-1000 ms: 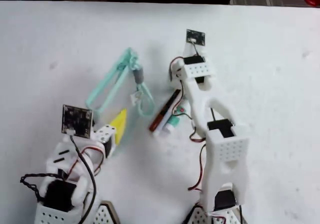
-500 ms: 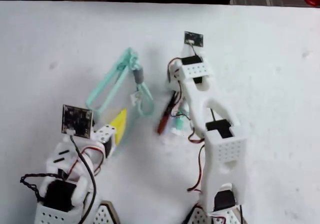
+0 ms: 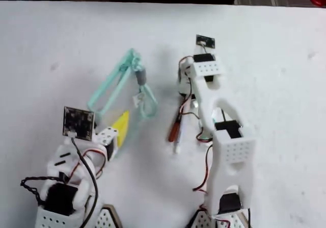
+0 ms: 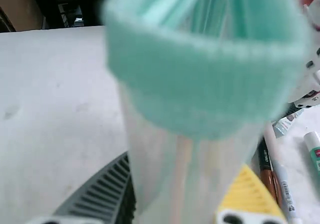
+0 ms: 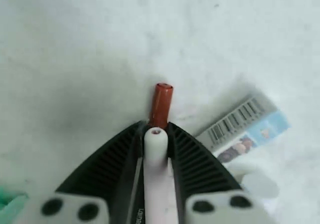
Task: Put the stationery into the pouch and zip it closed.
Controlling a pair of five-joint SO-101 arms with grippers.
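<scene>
The pouch (image 3: pixel 119 85) is clear plastic with mint green edging and lies left of centre. Its near corner sits between the yellow and grey jaws of my left gripper (image 3: pixel 119 129), which is shut on it. In the left wrist view the pouch's green rim (image 4: pixel 205 78) is close up, with the left gripper (image 4: pixel 185 206) clamped below it. My right gripper (image 3: pixel 184 96) is shut on a red-brown pen (image 3: pixel 174 129) and a white pen (image 3: pixel 178 145), which hang toward the near side. In the right wrist view the right gripper (image 5: pixel 157 129) pinches the white pen (image 5: pixel 155 149) with the red pen (image 5: pixel 161 101) behind it.
A small packet with a barcode (image 5: pixel 245 124) lies on the white table (image 3: pixel 61 39) beside the right gripper. The pouch's green loop (image 3: pixel 148 101) lies between pouch and pens. The table's far edge (image 3: pixel 153 2) meets a dark background.
The right arm has swung the two pens from a slanted lie near the pouch's loop to a steeper line, a little further right and nearer. The left arm and pouch have stayed still.
</scene>
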